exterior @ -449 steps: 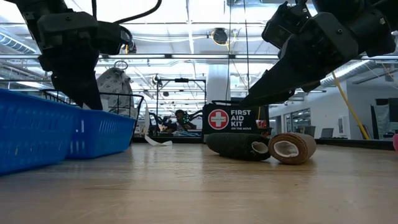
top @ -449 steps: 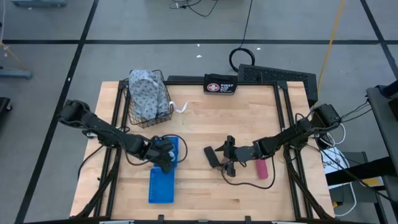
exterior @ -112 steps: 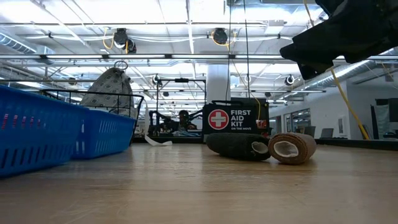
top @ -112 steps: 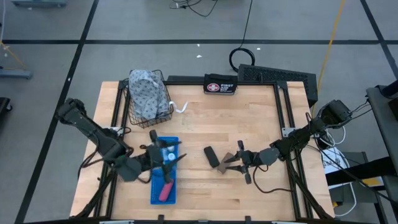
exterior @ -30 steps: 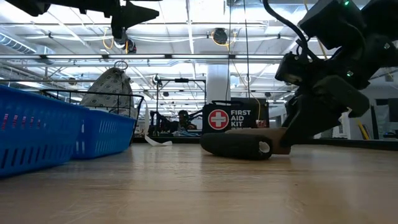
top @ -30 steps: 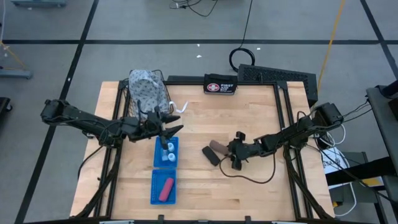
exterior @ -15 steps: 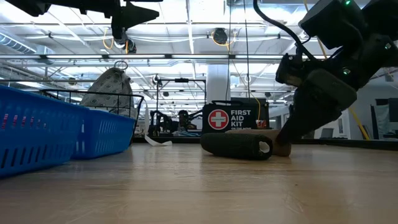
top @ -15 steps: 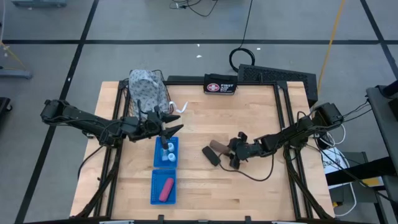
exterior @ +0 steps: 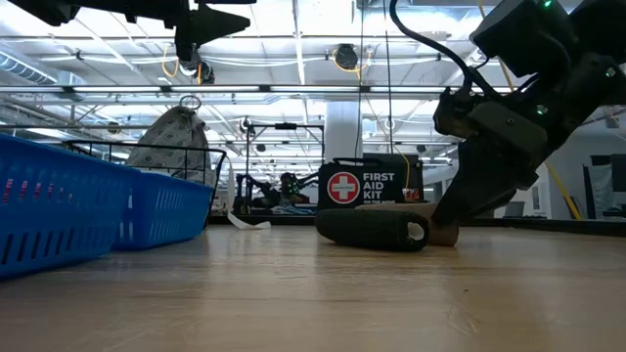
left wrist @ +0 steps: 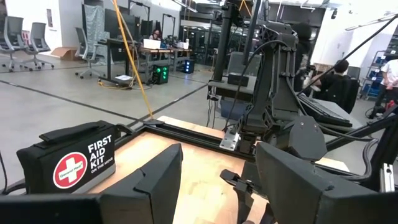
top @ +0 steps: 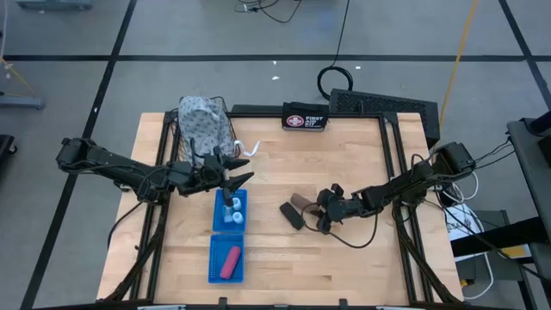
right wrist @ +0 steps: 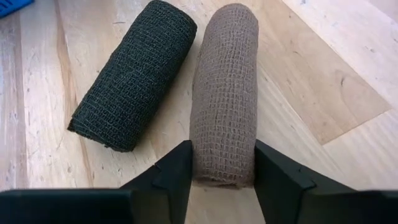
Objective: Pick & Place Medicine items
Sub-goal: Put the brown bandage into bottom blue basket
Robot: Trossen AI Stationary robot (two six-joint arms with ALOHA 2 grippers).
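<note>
A brown roll [top: 300, 202] and a black roll [top: 290, 215] lie side by side on the table, right of centre. My right gripper [top: 316, 213] is low at the brown roll's right end, open, one finger on each long side [right wrist: 224, 93]. The black roll [right wrist: 134, 74] lies free beside it. My left gripper [top: 234, 178] is open and empty, high above the far end of the blue trays. White bottles [top: 230, 213] stand in the far blue tray; a pink tube [top: 230, 262] lies in the near one. My right gripper straddles the brown roll's end nearest it [right wrist: 222, 163], fingers slanting down from the table's right and along the roll. The fingers [right wrist: 175, 177] lie flush with its long sides, with no dent showing; I cannot tell whether they touch. The roll lies on the table.
A black first-aid pouch [top: 305, 119] stands at the far edge. A wire basket with patterned cloth [top: 205, 133] stands at the far left, a white scrap [top: 250, 151] beside it. The two blue trays [top: 215, 258] sit left of centre. Bare wood lies in front of the rolls.
My right gripper has come down at the brown roll. Both rolls have stayed where they were.
</note>
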